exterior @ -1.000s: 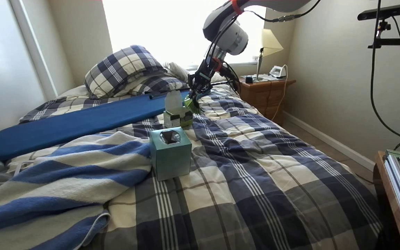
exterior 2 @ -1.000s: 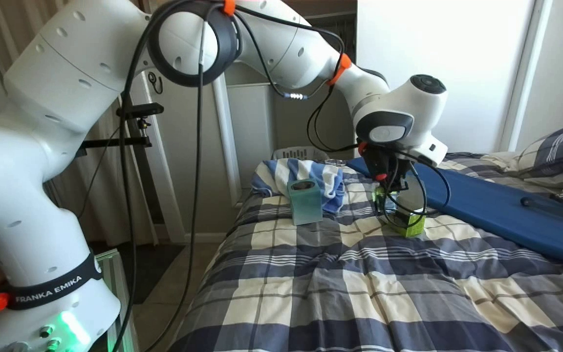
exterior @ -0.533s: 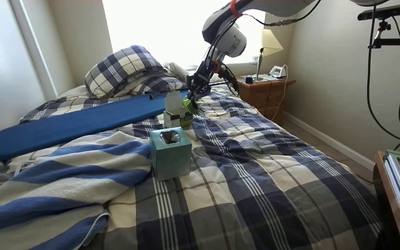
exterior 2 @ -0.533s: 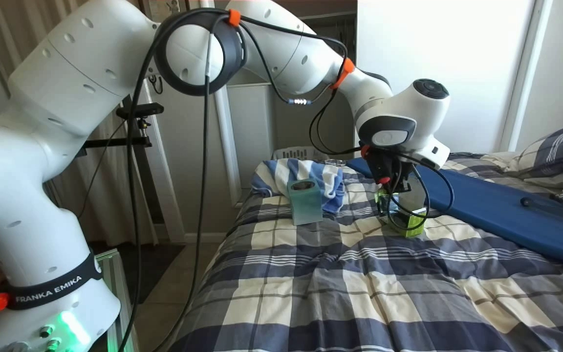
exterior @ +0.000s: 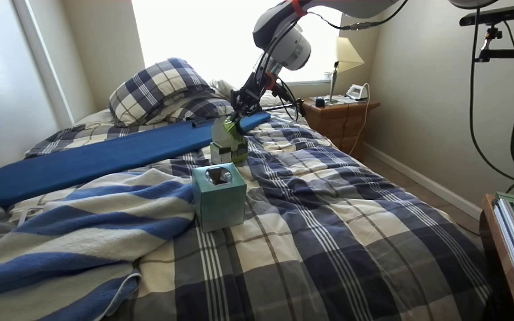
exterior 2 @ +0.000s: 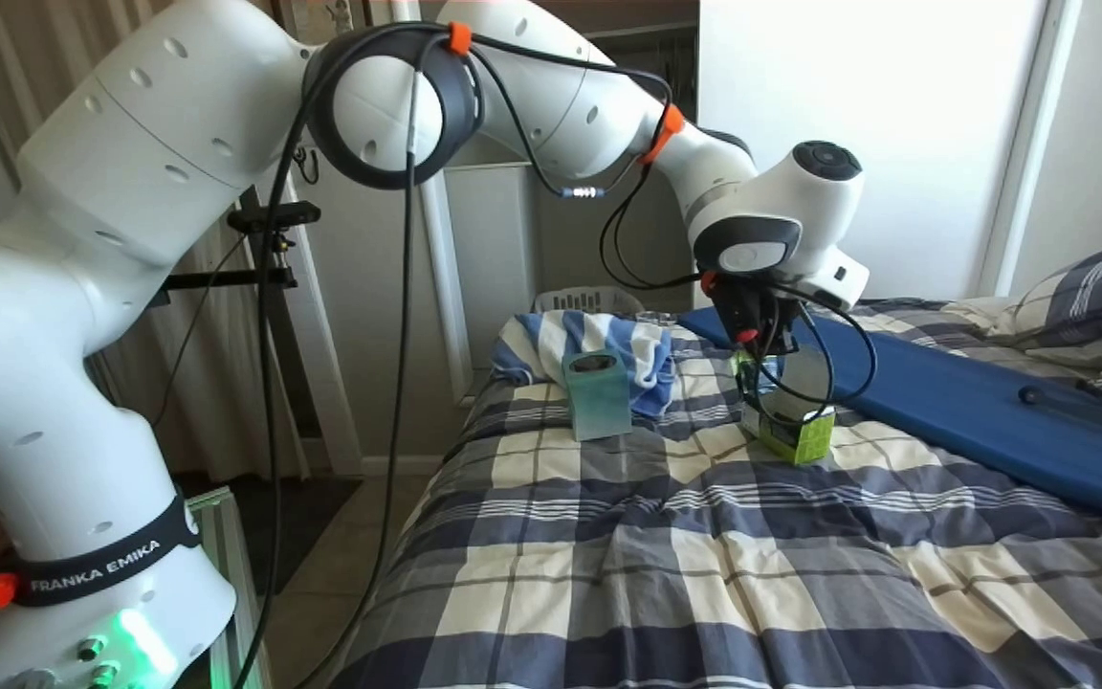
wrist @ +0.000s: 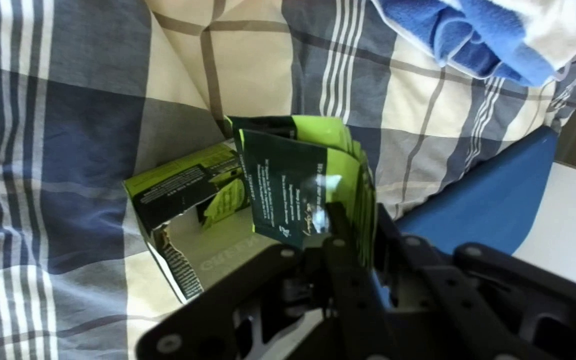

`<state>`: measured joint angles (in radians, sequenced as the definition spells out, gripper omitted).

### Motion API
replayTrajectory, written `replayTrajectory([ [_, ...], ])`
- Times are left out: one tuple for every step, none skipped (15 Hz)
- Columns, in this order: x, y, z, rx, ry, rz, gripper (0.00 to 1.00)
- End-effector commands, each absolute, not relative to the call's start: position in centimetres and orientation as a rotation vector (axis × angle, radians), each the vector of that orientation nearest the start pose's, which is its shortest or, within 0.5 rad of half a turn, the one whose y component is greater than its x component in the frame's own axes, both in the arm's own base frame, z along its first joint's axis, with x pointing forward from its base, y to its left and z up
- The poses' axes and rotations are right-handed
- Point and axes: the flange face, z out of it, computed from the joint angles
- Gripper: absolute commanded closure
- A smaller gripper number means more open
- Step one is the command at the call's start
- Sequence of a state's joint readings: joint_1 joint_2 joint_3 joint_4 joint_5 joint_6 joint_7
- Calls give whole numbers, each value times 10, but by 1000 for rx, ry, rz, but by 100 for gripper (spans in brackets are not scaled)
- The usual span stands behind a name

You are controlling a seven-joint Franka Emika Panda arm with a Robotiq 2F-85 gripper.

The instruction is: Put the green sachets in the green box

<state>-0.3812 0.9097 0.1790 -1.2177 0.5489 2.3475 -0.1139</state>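
The end effector (wrist: 360,220) is clamped on a bundle of green sachets (wrist: 288,185), which is held above the green box (wrist: 175,192), near its torn opening; exact alignment cannot be told. These sachets are judged light, flexible and rather slippery, so they should be gripped across the whole stack, near one edge.

Window (exterior: 199,42) is totally blown out in an exterior view, leaving the arm (exterior: 290,51) in front of it kinda backlit. In an exterior view the curtain (exterior 2: 221,402) looks pretty dim while the white door (exterior 2: 934,153) is super bright, and the green light (exterior 2: 147,641) low on the arm glares. Wrist view's decent tbh: shiny glare patches on the green sachets (wrist: 295,167), fine print (wrist: 288,197) a bit soft, fingers (wrist: 340,235) up close dark and out of focus.
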Motion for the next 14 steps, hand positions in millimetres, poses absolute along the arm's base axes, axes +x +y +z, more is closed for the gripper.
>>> replayTrajectory([
  [772,-190,252,-2500,618,-495,96],
  [774,-191,251,-2496,615,-497,96],
  [776,-192,249,-2508,597,-514,96],
  [777,-194,246,-2512,582,-520,96],
  [779,-195,242,-2514,567,-531,96],
  [780,-197,239,-2510,560,-539,96],
  [782,-199,234,-2513,542,-558,96],
  [783,-202,232,-2516,529,-575,96],
  [785,-203,230,-2518,514,-589,96],
  [786,-205,229,-2515,502,-601,96],
  [787,-207,227,-2515,488,-612,96],
  [788,-208,225,-2516,475,-621,96],
  [789,-209,223,-2512,467,-628,96],
  [790,-210,220,-2505,457,-638,96],
])
